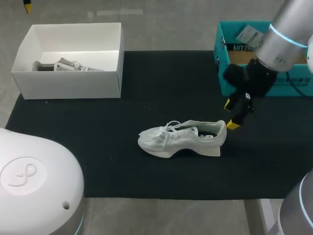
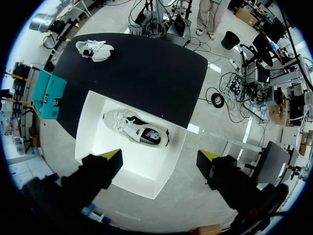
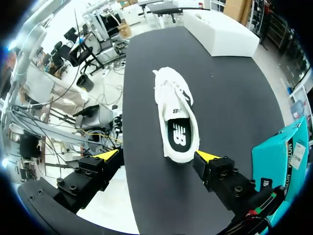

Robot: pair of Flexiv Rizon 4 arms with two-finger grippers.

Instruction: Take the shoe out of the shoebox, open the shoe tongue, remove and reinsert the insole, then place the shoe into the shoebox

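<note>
Right claw (image 1: 231, 114) hangs spread just above and behind the heel of a white shoe (image 1: 183, 139), touching nothing. The shoe lies on its sole in the middle of the black-covered worktop (image 1: 98, 147), toe toward the robot's left and heel toward the right arm. From the right wrist, the shoe's opening sits just ahead of the spread fingers, and the dark insole (image 3: 178, 134) shows inside it. The left claw (image 2: 160, 155), also spread and empty, hangs high over the open white shoebox (image 1: 73, 83) at the far left corner, which holds a second shoe (image 1: 68, 65). A teal box (image 1: 293, 88) stands at the far right, behind the right arm. With the shoe out of the shoebox and the insole in place, the tongue step appears to be in hand. The next move likely calls for the right claw to lower onto the heel or collar and steady the shoe so the tongue can be drawn up.
</note>
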